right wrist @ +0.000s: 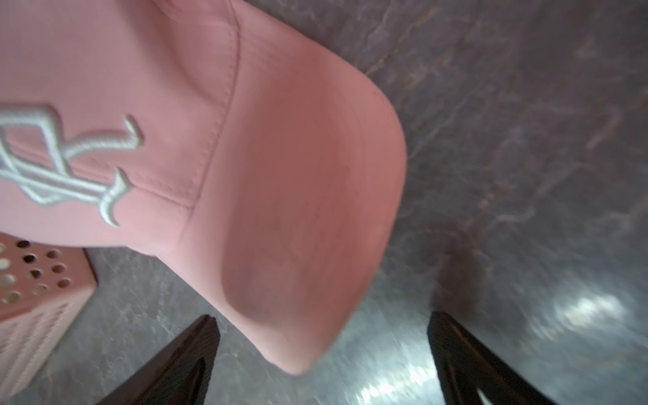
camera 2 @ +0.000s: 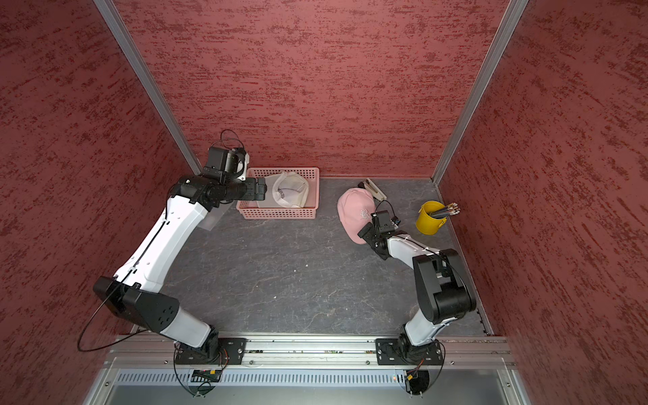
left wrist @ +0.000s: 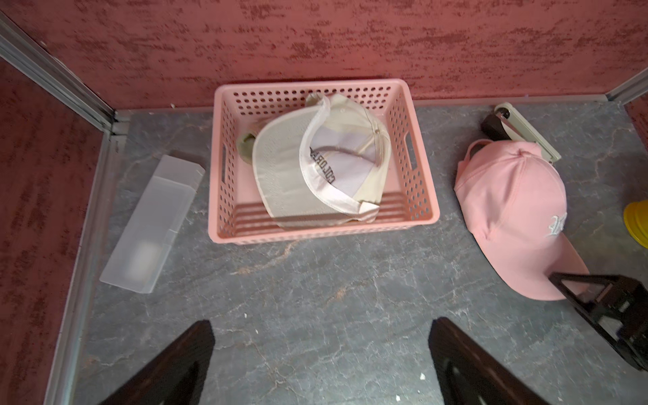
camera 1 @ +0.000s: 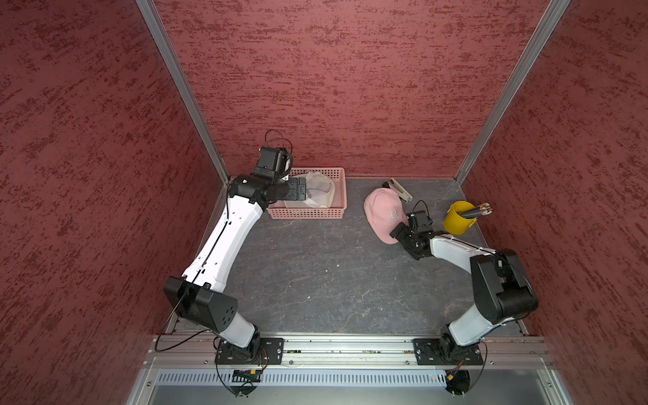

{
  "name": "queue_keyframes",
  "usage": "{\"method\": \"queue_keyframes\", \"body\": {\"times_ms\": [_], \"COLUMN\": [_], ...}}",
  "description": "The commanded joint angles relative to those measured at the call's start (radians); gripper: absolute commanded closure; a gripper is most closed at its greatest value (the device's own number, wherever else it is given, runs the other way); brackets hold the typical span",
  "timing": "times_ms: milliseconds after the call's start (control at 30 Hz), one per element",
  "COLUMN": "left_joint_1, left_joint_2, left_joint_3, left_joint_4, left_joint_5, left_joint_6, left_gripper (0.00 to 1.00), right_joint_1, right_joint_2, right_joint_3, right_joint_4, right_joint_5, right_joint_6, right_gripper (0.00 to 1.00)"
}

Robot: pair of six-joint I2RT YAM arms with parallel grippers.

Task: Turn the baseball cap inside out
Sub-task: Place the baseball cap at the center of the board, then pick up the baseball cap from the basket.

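- In both top views, the pink cap (camera 1: pixel 382 214) is seen crown-up on the tabletop (camera 1: pixel 333 273), right side out with its white logo showing, well apart from the basket (camera 1: pixel 308 213).
- The right hand (camera 1: pixel 399 232) is held low at the cap's brim.
- The left hand (camera 1: pixel 299 189) is held over the basket's left end, and a white cap (camera 1: pixel 321 191) is seen lying inside the basket.
- A stapler (camera 1: pixel 399 189) is spotted just behind the pink cap, and a yellow cup (camera 1: pixel 456 221) of pencils (camera 1: pixel 478 210) is stood near the right wall.
- In the left wrist view, the left hand's fingers (left wrist: pixel 189 361) are spread wide, with only bare tabletop seen between them.
- The white cap is shown there underside-up, its lining exposed, and a clear box (left wrist: pixel 154 224) is seen lying beside the basket, along the wall.
- In the right wrist view, which is blurred, the right hand's fingers (right wrist: pixel 189 357) are spread wide apart.
- The tip of the pink brim is framed between them and is not clamped.
- Whether either finger touches the brim cannot be told.
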Motion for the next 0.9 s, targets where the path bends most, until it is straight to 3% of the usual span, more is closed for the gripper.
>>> {"method": "queue_keyframes", "body": {"times_ms": [0,167,333,633,867], "left_joint_1": [0.018,0.046,0.060,0.118,0.205], "left_joint_2": [0.025,0.079,0.204,0.462,0.608], "left_joint_3": [0.055,0.104,0.167,0.307,0.393], "left_joint_4": [0.006,0.036,0.026,0.043,0.037], "left_joint_5": [-0.032,-0.016,0.030,0.163,0.225], "left_joint_6": [0.048,0.107,0.141,0.005,0.031], "left_gripper": [0.00,0.00,0.00,0.11,0.18], "right_joint_1": [-0.006,-0.006,-0.006,0.128,0.264], "right_joint_2": [-0.070,-0.247,-0.356,-0.162,0.002], "right_joint_3": [0.021,0.023,0.162,0.510,0.654], "right_joint_4": [-0.229,-0.351,-0.451,-0.438,-0.427], "right_joint_5": [0.011,0.046,0.053,-0.036,-0.062], "right_joint_6": [-0.099,-0.185,-0.313,-0.432,-0.473], "right_gripper": [0.01,0.02,0.02,0.09,0.10]}}
